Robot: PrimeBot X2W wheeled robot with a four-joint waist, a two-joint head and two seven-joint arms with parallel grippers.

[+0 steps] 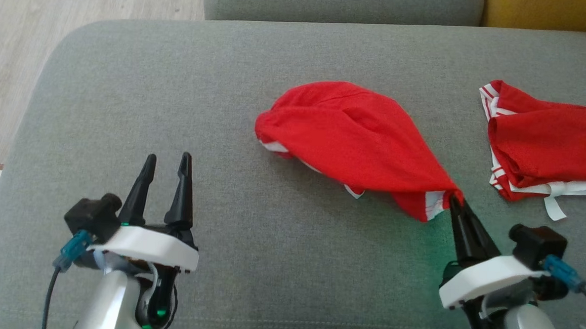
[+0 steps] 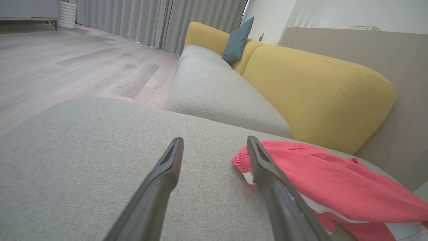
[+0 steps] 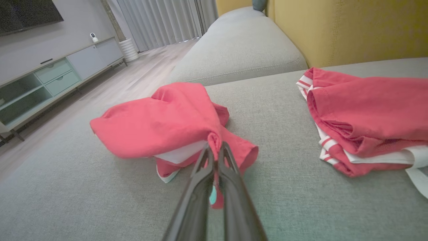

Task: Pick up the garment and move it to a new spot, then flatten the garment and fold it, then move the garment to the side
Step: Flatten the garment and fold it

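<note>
**Right tool pinches the red garment on a grey sofa seat**

Nearest the robot, the left tool [image 1: 168,158] hangs just over the seat with its two dark fingers spread wide and nothing between them. The right tool [image 1: 454,197] is clamped fully together on a bunched corner of the crumpled red fabric garment with white trim [image 1: 353,137]. In the right wrist view that pinch of cloth sits right at the tips of the right tool [image 3: 215,147].

From there the garment [image 3: 160,124] drapes away in a loose mound near the middle of the broad grey woven-fabric seat cushion [image 1: 178,80]. In the left wrist view its rumpled edge [image 2: 334,180] lies beside the left tool [image 2: 214,140].

Off to the robot's right, apart from the first, lies a second red garment with white side stripes [image 1: 546,141], its white drawstring [image 1: 553,205] trailing on the cushion.

Beyond the seat a second grey seat cushion [image 2: 217,90] runs on. A mustard-yellow padded backrest [image 2: 317,93] stands behind it, with a teal throw pillow [image 2: 237,42] leaning against the backrest.

Pale wood-plank flooring [image 2: 67,67] stretches to long grey pleated curtains [image 2: 150,20]. Against the far wall stands a low pale grey-green cabinet [image 3: 50,80] with a dark screen [image 3: 26,13] above it.
</note>
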